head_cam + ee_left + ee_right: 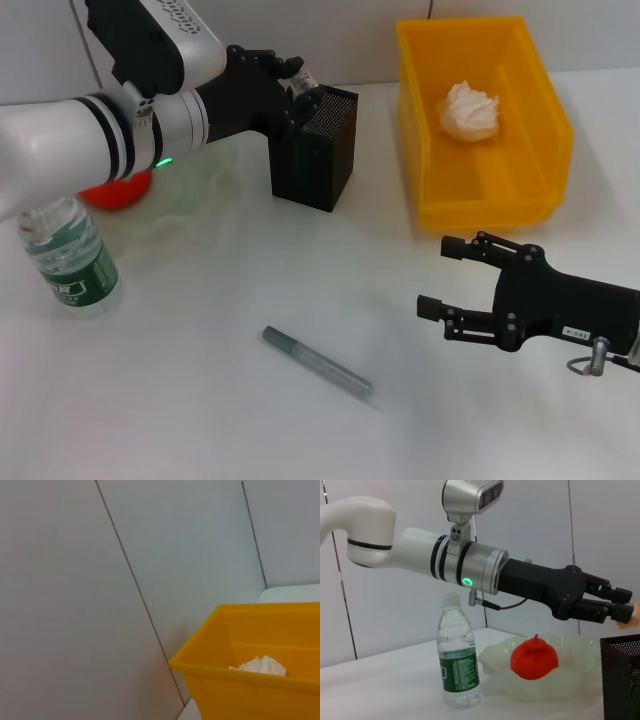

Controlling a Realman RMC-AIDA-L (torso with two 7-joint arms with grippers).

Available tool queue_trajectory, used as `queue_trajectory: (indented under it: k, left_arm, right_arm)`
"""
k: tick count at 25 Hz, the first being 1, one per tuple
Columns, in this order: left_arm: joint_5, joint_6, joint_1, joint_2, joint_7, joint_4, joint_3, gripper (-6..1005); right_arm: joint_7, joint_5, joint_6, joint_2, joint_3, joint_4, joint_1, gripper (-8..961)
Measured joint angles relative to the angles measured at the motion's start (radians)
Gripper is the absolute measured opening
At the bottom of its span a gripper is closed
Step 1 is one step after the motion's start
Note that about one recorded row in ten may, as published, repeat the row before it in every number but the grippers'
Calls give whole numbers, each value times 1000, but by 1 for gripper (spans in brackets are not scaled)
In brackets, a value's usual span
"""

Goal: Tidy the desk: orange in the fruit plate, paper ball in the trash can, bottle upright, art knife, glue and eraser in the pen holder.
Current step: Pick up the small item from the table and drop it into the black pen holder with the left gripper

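With the crumpled white paper ball (469, 110) in the yellow plastic trash can (520, 200), the red-orange orange (534, 658) on the pale green glass fruit plate (580, 650) and the clear green-labelled bottle (70, 255) upright, the left gripper (300, 85) holds the tan eraser (626, 622) in clenched fingers over the black mesh pen holder (315, 150) — the grey art knife (317, 362) lies on the table, the right gripper (445, 275) idle with fingers spread.

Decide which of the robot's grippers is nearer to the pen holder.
Left. The left gripper hovers just above the pen holder's rim, gripping the eraser. The right gripper hangs open over the desk, well off to the holder's right and nearer the robot.
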Motion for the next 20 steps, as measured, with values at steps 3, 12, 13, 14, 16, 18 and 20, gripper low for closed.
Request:
queue_trajectory:
  k: [3, 12, 13, 14, 16, 18, 20]
  left_arm:
    - [-1, -5, -4, 0, 12, -10, 0, 369]
    - [-6, -26, -18, 0, 35, -26, 19, 379]
    - [-8, -32, -22, 0, 35, -30, 22, 382]
    - [-16, -46, -27, 0, 36, -38, 26, 386]
    - [-19, -53, -29, 0, 37, -40, 27, 393]
    - [-43, -73, -29, 0, 50, -42, 45, 401]
    - [-55, -80, -29, 0, 62, -42, 57, 408]
  right_arm:
    - [0, 0, 2, 2, 0, 0, 2, 834]
    - [-2, 0, 2, 4, -1, 0, 0, 834]
    - [-3, 0, 0, 4, -2, 0, -1, 834]
    - [-3, 0, 0, 4, -2, 0, -1, 834]
    - [-3, 0, -2, 4, -2, 0, -2, 834]
    - [-3, 0, -4, 4, -3, 0, -2, 834]
    - [-3, 0, -4, 4, -3, 0, -2, 834]
